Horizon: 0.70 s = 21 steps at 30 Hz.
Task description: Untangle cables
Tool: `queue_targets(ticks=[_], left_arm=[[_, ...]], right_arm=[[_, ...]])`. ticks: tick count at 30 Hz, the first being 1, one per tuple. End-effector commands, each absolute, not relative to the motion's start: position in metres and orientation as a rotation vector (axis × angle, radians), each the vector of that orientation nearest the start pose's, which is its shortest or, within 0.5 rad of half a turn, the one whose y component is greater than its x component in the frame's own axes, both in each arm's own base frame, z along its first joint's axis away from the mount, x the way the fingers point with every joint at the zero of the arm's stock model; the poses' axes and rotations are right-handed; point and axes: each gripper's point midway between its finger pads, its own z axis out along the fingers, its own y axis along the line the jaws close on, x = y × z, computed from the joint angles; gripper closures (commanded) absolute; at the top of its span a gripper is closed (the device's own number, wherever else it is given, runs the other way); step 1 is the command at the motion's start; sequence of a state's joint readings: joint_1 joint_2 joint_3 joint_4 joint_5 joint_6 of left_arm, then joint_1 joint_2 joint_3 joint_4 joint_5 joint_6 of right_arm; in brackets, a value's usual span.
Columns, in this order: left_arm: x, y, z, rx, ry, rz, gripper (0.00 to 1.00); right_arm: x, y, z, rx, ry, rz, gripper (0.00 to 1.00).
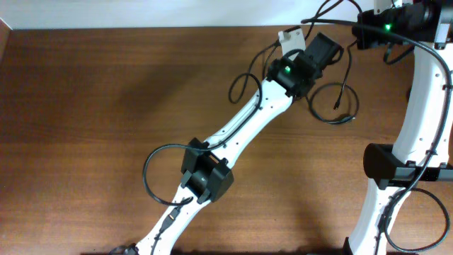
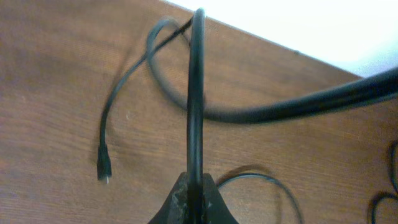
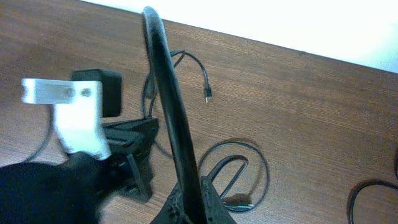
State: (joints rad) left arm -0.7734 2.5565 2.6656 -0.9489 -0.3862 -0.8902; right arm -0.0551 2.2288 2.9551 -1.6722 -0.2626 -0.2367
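My left gripper (image 1: 322, 48) is at the table's far right side, shut on a black cable (image 2: 196, 93) that rises from its jaws (image 2: 194, 200). My right gripper (image 1: 364, 32) is close to it at the far right and is shut on a black cable (image 3: 163, 81) in its jaws (image 3: 198, 202). A strand (image 1: 333, 21) runs between the two grippers. A coiled cable (image 1: 334, 100) lies on the table below them and also shows in the right wrist view (image 3: 239, 174). A loose cable end with a small plug (image 2: 103, 169) lies on the wood.
The wooden table (image 1: 106, 106) ends at a white far edge (image 1: 177, 14). The left arm (image 1: 241, 127) crosses the middle diagonally. The right arm (image 1: 417, 127) stands along the right side. A thin cable loop (image 1: 243, 81) lies beside the left forearm.
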Motion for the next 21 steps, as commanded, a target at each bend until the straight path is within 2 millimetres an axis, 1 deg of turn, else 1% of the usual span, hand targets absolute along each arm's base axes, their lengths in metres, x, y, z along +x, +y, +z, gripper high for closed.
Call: queue_targets(ticks=[1,2,3,4,5,6,7,9,10,11,12,13,14,15,16,17,18,19,20,21], left_arm=[[0.485,-0.345,0.316,-0.148,2.163,-0.331,1.0],[0.474,-0.31,0.348,-0.16,2.144,-0.275,1.0],[0.464,-0.272,0.366,-0.205,2.146,-0.209,1.0],[0.455,-0.213,0.382,-0.287,2.154,-0.1,1.0],[0.439,-0.144,0.393,-0.386,2.183,0.026,1.0],[0.432,-0.115,0.394,-0.436,2.201,0.076,1.0],[0.429,-0.096,0.396,-0.457,2.207,0.107,1.0],[0.43,-0.072,0.401,-0.465,2.198,0.148,1.0],[0.431,-0.067,0.401,-0.474,2.197,0.156,1.0],[0.431,-0.066,0.401,-0.475,2.197,0.158,1.0],[0.431,-0.067,0.401,-0.476,2.194,0.156,1.0],[0.431,-0.066,0.401,-0.476,2.194,0.162,1.0],[0.431,-0.065,0.401,-0.473,2.195,0.169,1.0],[0.431,-0.065,0.401,-0.473,2.194,0.169,1.0],[0.431,-0.064,0.402,-0.463,2.195,0.179,1.0],[0.431,-0.061,0.403,-0.452,2.19,0.207,1.0],[0.431,-0.059,0.403,-0.456,2.189,0.214,1.0],[0.431,-0.058,0.403,-0.458,2.188,0.216,1.0],[0.431,-0.058,0.403,-0.458,2.188,0.216,1.0],[0.431,-0.058,0.403,-0.458,2.188,0.217,1.0]], right_arm=[[0.47,0.018,0.336,-0.354,2.446,0.187,0.96],[0.472,0.011,0.336,-0.337,2.444,0.152,0.96],[0.477,0.002,0.34,-0.297,2.428,0.147,0.96],[0.482,-0.014,0.345,-0.233,2.403,0.147,0.96],[0.486,-0.05,0.352,-0.127,2.365,0.143,0.96],[0.485,-0.077,0.354,-0.057,2.357,0.116,0.96],[0.482,-0.093,0.354,-0.018,2.356,0.101,0.96],[0.473,-0.135,0.355,0.109,2.346,0.066,0.96],[0.467,-0.161,0.358,0.196,2.321,0.064,0.96],[0.466,-0.161,0.36,0.191,2.305,0.117,0.96],[0.467,-0.157,0.362,0.176,2.296,0.148,0.96],[0.476,-0.159,0.361,0.171,2.288,0.101,0.96],[0.488,-0.165,0.358,0.183,2.267,0.079,0.96],[0.504,-0.173,0.349,0.226,2.248,0.092,0.96],[0.514,-0.192,0.345,0.304,2.222,0.016,0.96],[0.515,-0.237,0.336,0.515,2.188,-0.171,0.96],[0.5,-0.27,0.333,0.698,2.142,-0.204,0.96],[0.497,-0.281,0.338,0.703,2.113,-0.148,0.96],[0.493,-0.291,0.339,0.717,2.099,-0.145,0.96],[0.491,-0.295,0.341,0.706,2.096,-0.159,0.96]])
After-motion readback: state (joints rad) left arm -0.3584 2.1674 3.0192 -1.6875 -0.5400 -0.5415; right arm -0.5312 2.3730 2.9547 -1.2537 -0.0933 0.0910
